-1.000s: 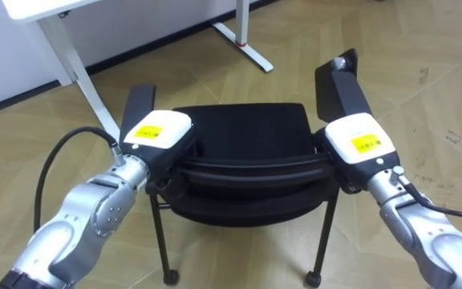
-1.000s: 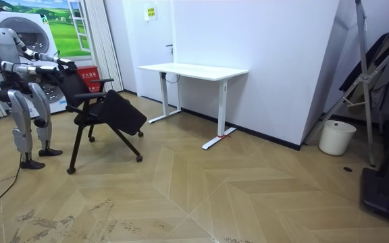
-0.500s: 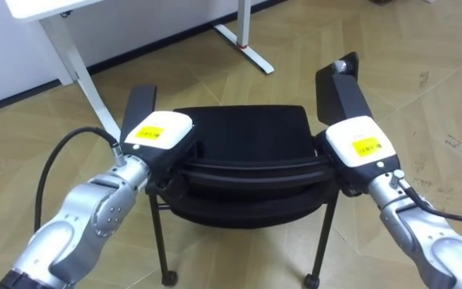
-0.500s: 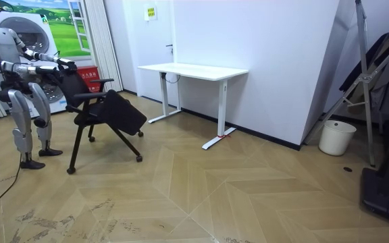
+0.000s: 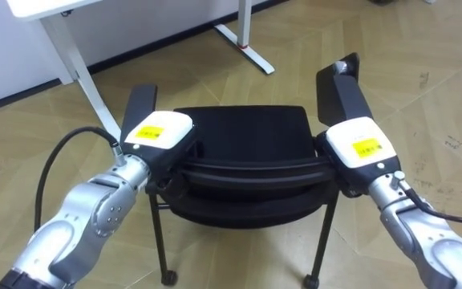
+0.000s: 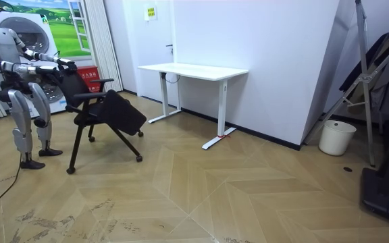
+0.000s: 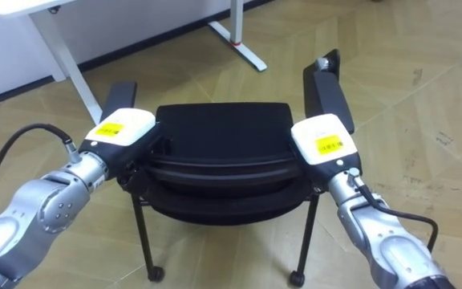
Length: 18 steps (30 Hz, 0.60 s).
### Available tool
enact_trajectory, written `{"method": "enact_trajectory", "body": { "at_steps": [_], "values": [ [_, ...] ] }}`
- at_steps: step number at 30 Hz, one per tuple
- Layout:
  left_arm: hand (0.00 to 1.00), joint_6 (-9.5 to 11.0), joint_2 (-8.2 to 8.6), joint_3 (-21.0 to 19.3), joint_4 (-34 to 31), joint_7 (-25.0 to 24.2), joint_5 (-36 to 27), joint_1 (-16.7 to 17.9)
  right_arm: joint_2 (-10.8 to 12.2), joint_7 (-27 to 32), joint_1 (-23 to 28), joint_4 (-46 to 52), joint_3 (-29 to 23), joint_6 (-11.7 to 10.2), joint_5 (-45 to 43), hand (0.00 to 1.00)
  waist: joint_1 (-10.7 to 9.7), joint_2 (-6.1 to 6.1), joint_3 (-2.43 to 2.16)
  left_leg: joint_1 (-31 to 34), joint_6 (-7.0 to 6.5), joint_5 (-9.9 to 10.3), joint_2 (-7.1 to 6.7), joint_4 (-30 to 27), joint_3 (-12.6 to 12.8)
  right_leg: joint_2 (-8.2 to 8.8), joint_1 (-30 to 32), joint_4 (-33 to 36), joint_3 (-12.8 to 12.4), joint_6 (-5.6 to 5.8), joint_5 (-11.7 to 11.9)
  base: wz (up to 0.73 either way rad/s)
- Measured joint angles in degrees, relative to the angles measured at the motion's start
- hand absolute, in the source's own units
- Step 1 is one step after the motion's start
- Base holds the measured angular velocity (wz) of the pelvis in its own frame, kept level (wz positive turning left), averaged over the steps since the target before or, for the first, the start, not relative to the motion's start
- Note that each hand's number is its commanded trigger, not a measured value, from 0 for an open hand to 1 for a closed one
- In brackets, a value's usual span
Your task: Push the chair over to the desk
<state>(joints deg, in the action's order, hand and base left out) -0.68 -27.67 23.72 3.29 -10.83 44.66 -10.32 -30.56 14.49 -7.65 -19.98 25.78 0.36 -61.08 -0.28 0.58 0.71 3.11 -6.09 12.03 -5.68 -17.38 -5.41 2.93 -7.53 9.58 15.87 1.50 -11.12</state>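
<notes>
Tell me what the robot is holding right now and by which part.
Seemingly the chair: the left hand and right hand sit at the two ends of its backrest. The right hand most likely grips it; whether the left hand does too cannot be told.

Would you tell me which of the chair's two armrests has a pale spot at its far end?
The right armrest, beyond the right hand: its far tip shows a pale spot; the left armrest is plain black.

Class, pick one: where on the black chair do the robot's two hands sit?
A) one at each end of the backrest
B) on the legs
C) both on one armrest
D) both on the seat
A: the left hand and right hand sit at opposite ends of the backrest of the chair.
</notes>
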Motion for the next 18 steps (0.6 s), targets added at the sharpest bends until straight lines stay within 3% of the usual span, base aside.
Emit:
{"method": "enact_trajectory", "body": {
  "at_steps": [10,15,18],
  "values": [
    [1.0,0.76,0.11,0.6,1.76,1.65,-0.09,-0.14,0.7,0.0,0.28,-0.43,0.08,0.46,-0.03,1.0,-0.59,0.22,0.19,-0.6,0.06,0.04,-0.06,-0.8,-1.06,-0.15,-1.02,0.16,0.08,0.0,-0.01,0.05],
    [1.0,3.17,0.13,0.59,5.62,3.57,-0.01,-1.55,2.23,0.0,-1.62,-4.01,0.43,-0.12,0.47,1.0,-0.71,0.35,0.46,0.73,0.53,2.24,0.95,-4.87,-1.21,-1.37,-1.62,0.43,0.05,-0.1,-0.09,0.02],
    [1.0,3.83,0.32,0.49,7.02,4.03,0.08,-1.83,2.97,-0.03,-1.99,-5.32,0.27,-0.79,0.38,1.0,-0.68,0.56,0.48,0.89,0.8,3.27,1.15,-7.08,-1.25,-1.33,-1.34,2.77,1.04,-0.7,-1.79,0.01]
  ]
}}
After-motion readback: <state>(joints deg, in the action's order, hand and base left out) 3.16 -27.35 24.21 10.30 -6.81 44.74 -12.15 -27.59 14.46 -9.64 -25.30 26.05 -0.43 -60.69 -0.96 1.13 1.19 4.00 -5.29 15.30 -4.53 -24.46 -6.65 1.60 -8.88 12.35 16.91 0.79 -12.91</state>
